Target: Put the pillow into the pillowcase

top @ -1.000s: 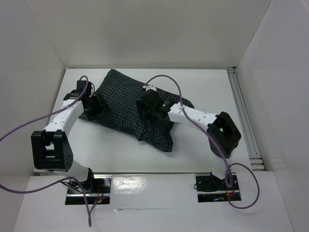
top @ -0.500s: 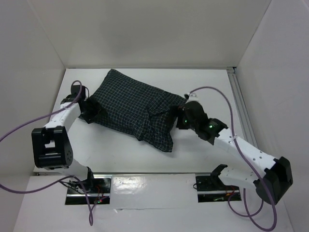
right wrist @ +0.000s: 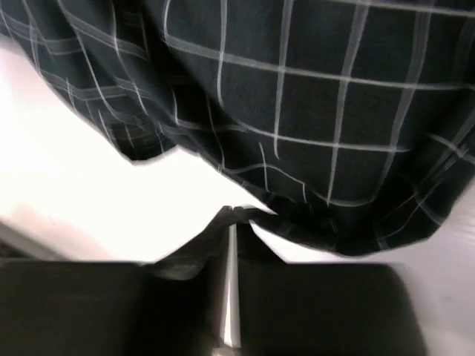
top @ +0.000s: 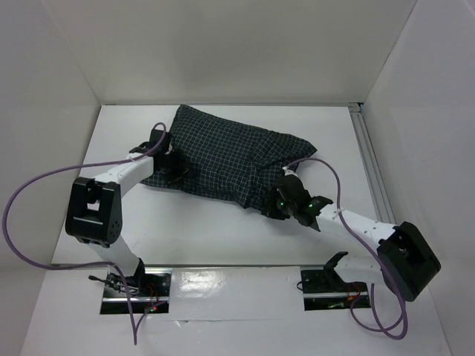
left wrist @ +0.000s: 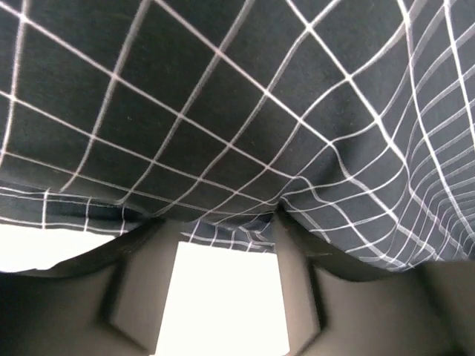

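Navy checked pillowcase (top: 223,152), left fingers (left wrist: 141,282) spread at its edge, right fingers (right wrist: 209,239) pinching hem.

Pillowcase (left wrist: 237,111) beyond frame edges in 2 wrist views, right one blurry

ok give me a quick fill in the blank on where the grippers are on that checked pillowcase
The grid lines on the dark pillowcase are ___.
In the top view, the left gripper sits at the pillowcase's ___ edge.
In its wrist view, the right gripper has its jaws nearly ___.
Missing words: white; left; shut.
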You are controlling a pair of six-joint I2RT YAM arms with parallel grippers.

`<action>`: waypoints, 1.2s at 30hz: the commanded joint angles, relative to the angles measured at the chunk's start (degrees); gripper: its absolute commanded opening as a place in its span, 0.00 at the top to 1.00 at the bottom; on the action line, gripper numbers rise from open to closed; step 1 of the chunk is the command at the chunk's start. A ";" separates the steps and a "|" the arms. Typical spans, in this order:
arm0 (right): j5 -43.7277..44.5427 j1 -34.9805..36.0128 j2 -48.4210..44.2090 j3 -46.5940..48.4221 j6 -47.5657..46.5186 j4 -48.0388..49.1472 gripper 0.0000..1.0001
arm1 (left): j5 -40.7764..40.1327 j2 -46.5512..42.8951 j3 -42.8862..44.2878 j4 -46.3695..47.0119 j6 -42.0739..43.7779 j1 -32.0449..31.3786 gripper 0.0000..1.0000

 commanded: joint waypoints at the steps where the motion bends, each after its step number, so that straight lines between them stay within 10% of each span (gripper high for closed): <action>1: 11.53 -2.13 -4.22 0.61 2.23 0.50 1.00 | -2.11 -1.21 2.34 -4.21 -0.47 -1.00 0.33; 12: 14.55 -11.45 -8.89 1.76 -2.25 -7.09 1.00 | -4.08 -15.72 -8.45 -7.83 -0.46 17.88 0.00; 16: 11.73 -11.99 -11.70 1.24 -3.56 -9.10 0.26 | 4.00 -12.21 -10.93 -0.72 -0.47 22.19 0.00; 23: 12.78 -13.12 -15.65 3.26 -4.62 -16.13 0.02 | 10.68 -4.12 -11.46 10.60 -0.99 23.61 0.02; 27: 12.69 -14.54 -17.86 3.35 -2.70 -19.92 0.00 | 13.68 -2.80 -14.18 18.79 -2.32 23.61 0.15; 33: 8.40 -16.90 -17.52 -0.96 -2.77 -16.95 0.00 | 14.39 -2.80 -16.64 22.68 -3.64 23.61 0.90; 36: 7.68 -16.91 -13.31 -0.35 -5.84 -14.49 0.00 | 13.33 -2.80 -15.42 20.66 -3.11 23.61 1.00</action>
